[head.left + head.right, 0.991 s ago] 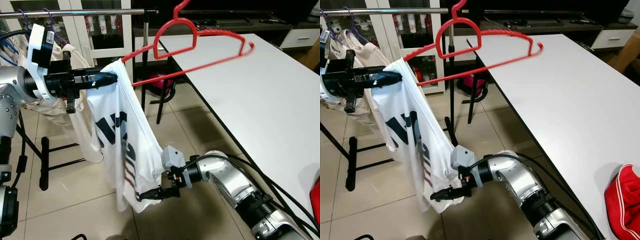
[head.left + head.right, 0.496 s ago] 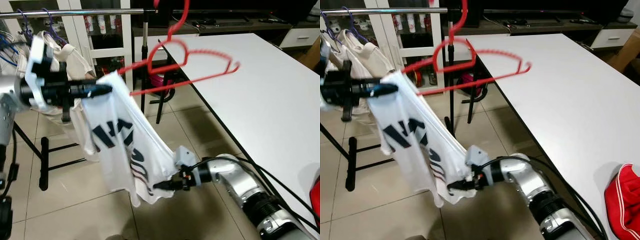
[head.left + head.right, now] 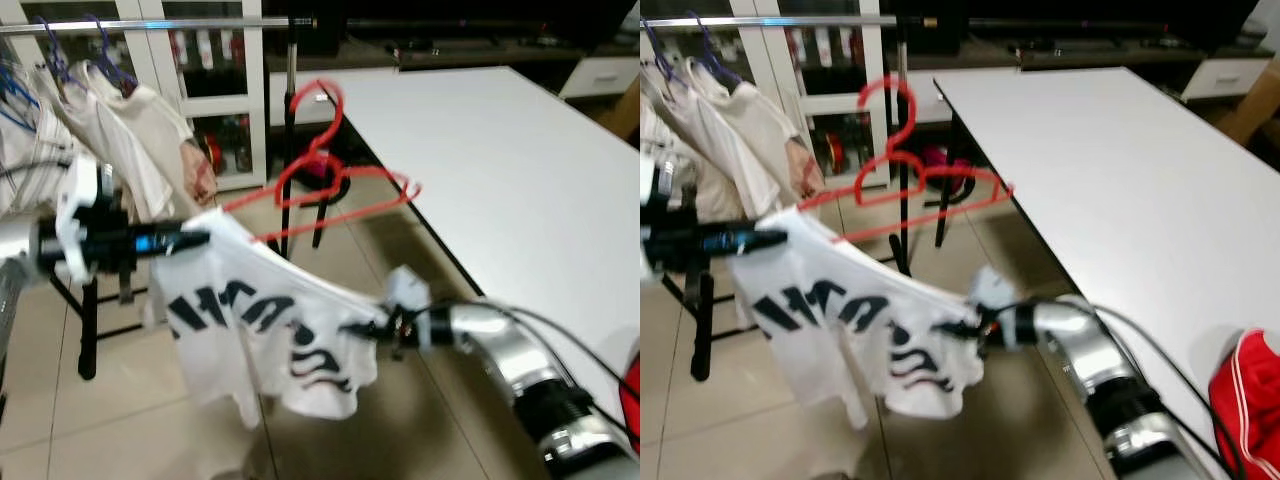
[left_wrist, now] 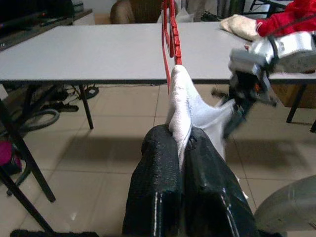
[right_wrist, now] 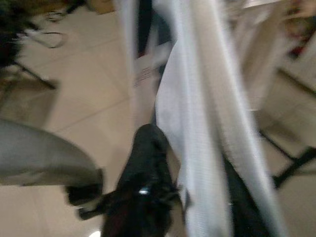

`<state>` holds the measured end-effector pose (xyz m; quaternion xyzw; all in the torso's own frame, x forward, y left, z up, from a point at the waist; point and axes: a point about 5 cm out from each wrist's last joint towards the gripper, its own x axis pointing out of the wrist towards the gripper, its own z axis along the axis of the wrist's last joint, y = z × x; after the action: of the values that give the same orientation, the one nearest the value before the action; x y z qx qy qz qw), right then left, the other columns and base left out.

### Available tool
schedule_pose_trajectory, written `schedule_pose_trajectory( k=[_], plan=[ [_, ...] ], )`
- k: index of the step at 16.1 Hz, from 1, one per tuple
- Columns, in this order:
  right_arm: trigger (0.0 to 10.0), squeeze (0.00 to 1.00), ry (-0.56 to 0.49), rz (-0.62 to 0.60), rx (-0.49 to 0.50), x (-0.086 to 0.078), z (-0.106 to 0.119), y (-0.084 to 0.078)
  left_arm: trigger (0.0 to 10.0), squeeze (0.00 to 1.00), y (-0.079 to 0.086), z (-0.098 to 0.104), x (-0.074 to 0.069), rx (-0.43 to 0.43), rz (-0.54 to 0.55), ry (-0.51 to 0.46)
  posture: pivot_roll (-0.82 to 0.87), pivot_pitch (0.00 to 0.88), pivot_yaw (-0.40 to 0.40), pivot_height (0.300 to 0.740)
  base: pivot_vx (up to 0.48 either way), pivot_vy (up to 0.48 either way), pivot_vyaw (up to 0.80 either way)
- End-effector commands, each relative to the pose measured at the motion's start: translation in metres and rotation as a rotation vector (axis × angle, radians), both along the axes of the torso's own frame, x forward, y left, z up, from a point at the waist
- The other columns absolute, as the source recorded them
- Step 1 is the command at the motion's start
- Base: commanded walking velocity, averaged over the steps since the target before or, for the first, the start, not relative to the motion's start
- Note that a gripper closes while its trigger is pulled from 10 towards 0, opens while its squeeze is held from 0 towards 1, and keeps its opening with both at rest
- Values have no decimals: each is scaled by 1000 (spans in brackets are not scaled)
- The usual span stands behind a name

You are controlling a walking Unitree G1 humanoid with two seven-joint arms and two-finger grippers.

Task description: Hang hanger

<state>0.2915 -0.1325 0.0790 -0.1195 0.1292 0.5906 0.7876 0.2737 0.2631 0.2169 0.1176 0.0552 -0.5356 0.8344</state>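
Note:
A red hanger (image 3: 335, 190) hangs tilted in mid-air, one end inside the shoulder of a white T-shirt (image 3: 262, 325) with black lettering. My left gripper (image 3: 198, 238) is shut on that shoulder; in the left wrist view its fingers (image 4: 158, 168) pinch the white cloth (image 4: 183, 106) below the hanger (image 4: 171, 34). My right gripper (image 3: 372, 330) is shut on the shirt's other shoulder and holds it out to the right, so the shirt stretches almost level between the two grippers. The right wrist view is blurred, with a black finger (image 5: 148, 163) against white cloth (image 5: 197, 148).
A clothes rail (image 3: 160, 24) runs across the top left with beige garments (image 3: 135, 150) on purple hangers; its black stand (image 3: 88, 330) is on the tiled floor. A white table (image 3: 520, 160) lies to the right, a red garment (image 3: 1248, 395) on its near corner.
My left gripper has sunk lower and my right gripper has moved to the right, pulling the shirt from hanging down to nearly level. The hanger has dropped and swung toward me.

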Motion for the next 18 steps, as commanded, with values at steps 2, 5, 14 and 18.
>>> schedule_pose_trajectory(
  k=[2,5,14,18],
  plan=[
    [0,0,-59,-80,-31,8,8,-20,0,0,4,10,-8,-4,20,-46,40,0,-93,740,0,0,0],
    [0,0,-144,-222,-169,24,12,-47,0,0,11,2,-28,9,48,-13,31,0,-96,740,0,0,0],
    [0,0,-374,-431,-250,55,44,-73,0,0,24,-27,-66,275,218,59,52,0,-141,740,0,0,0],
    [0,0,-478,-472,-310,62,49,-73,0,0,7,-39,-72,320,210,34,43,0,-145,740,0,0,0]
  ],
)
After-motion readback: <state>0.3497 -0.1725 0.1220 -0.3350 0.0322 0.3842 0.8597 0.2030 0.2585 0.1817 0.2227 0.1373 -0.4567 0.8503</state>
